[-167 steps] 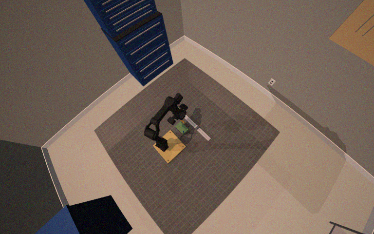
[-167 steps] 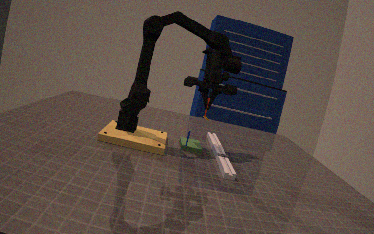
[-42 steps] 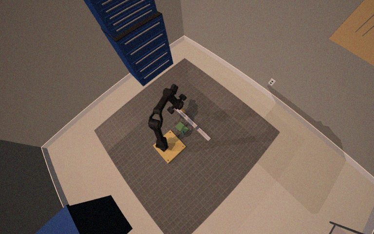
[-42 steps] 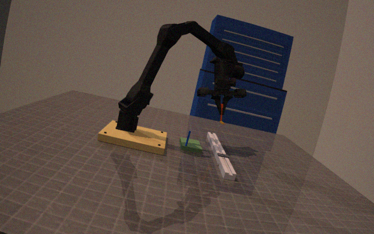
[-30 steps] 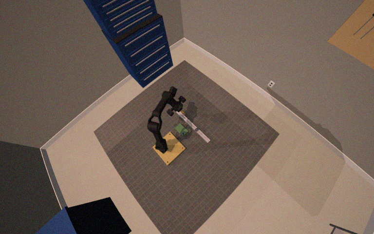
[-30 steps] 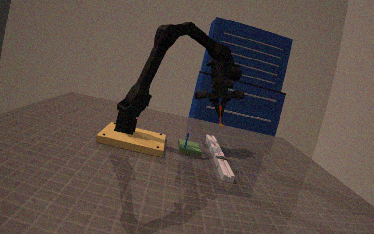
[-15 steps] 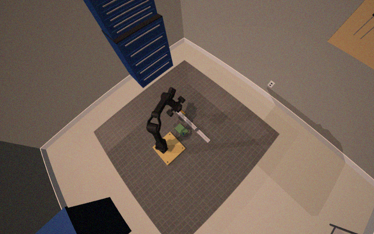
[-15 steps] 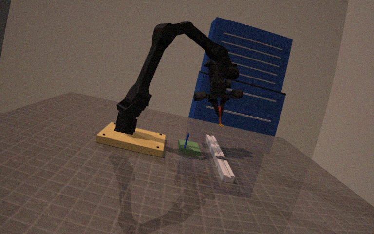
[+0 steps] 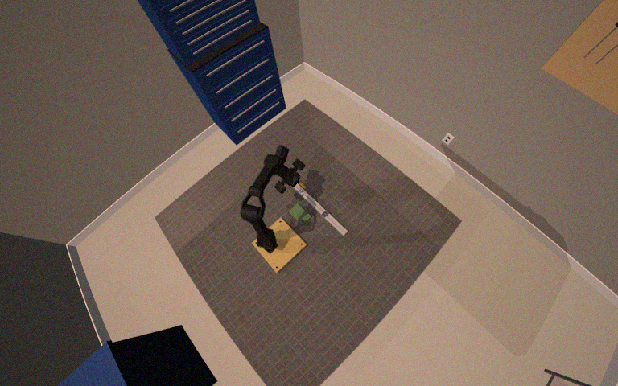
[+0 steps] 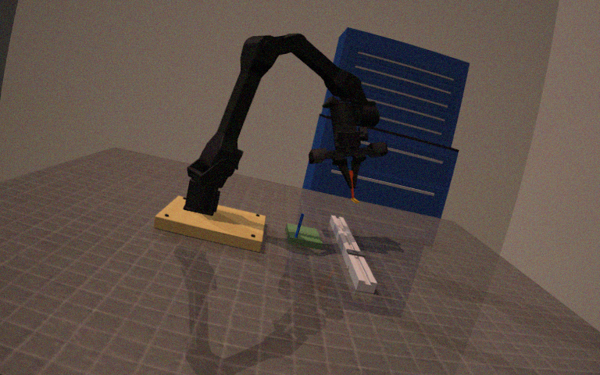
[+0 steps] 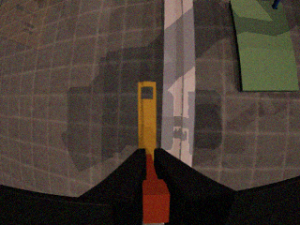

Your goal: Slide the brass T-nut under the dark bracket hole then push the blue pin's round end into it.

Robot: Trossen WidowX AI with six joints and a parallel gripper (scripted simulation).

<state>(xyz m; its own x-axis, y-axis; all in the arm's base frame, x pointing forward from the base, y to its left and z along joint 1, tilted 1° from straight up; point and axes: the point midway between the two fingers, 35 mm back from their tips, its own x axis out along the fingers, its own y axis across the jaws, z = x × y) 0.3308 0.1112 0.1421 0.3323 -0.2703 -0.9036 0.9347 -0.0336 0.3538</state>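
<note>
My gripper [image 10: 352,184] [image 11: 149,157] is shut on the orange handle [image 10: 351,179] [image 11: 156,206] of the T-nut. The brass T-nut [image 9: 301,185] [image 10: 355,200] [image 11: 147,119] hangs below the fingertips, in the air above the far end of the rail; in the wrist view it shows just left of the rail. The aluminum rail [image 9: 336,224] [image 10: 360,268] [image 11: 186,75] lies on the table. The dark bracket [image 9: 324,212] [image 10: 355,253] sits across the rail's middle. The blue pin [image 9: 302,221] [image 10: 299,225] [image 11: 276,5] stands tilted in the green tray [image 9: 298,211] [image 10: 305,230] [image 11: 267,66].
The green tray lies between the rail and the wooden base plate [image 9: 280,259] [image 10: 212,230] that carries the arm. Blue drawer cabinets [image 9: 245,86] [image 10: 398,101] stand beyond the tiled surface. The arm's shadow falls across part of the rail and the tray.
</note>
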